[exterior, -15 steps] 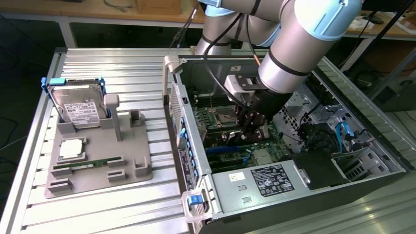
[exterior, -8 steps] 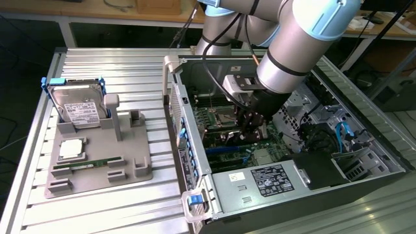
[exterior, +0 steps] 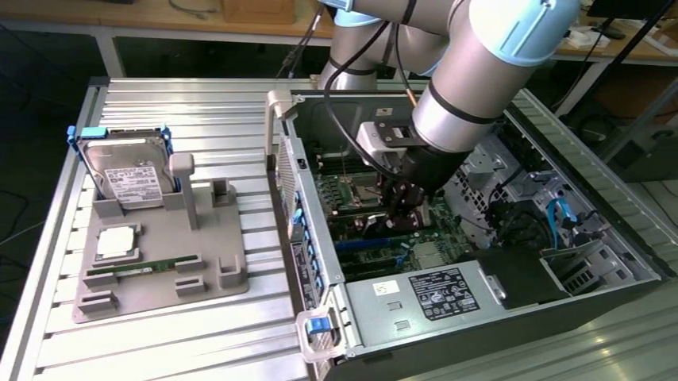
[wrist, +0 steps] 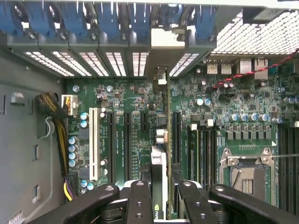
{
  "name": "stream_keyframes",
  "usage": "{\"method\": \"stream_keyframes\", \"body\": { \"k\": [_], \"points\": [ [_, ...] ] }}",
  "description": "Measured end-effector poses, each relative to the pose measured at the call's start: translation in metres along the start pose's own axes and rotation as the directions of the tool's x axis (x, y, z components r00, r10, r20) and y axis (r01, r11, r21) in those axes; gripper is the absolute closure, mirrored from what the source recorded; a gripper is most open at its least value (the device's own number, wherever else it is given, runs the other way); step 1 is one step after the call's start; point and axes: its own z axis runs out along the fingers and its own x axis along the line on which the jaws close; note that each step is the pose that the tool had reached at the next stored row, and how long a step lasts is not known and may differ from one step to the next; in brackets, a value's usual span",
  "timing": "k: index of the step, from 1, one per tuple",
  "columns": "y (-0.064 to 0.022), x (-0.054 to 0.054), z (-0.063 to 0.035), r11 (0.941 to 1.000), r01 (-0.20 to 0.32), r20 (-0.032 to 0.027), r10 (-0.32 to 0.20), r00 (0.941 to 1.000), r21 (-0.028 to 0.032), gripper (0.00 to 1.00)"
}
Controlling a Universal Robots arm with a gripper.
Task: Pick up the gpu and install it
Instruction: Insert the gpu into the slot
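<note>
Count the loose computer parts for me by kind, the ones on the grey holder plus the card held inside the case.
hard drive: 1
processor: 1
memory stick: 1
gpu: 1
Total: 4

Strong glare on ribbed metal table (exterior: 180,349), deep shadow inside computer case (exterior: 337,131), backlit blown-out vent slots (wrist: 93,63), evenly lit motherboard (wrist: 140,154)

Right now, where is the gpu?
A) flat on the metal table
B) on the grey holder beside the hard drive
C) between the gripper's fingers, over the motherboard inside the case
C: the gripper holds the gpu edge-on above the motherboard slots.
</note>
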Motion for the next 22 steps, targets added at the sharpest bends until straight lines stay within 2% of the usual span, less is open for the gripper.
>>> {"method": "stream_keyframes", "body": {
  "k": [8, 22],
  "points": [
    [0.0029, -0.0041, 0.0004, 1.0, 0.0, -0.0016, 0.0, 1.0, 0.0, 0.73],
    [0.0077, -0.0042, 0.0009, 1.0, 0.0, -0.0012, 0.0, 1.0, 0.0, 0.73]
  ]
}}
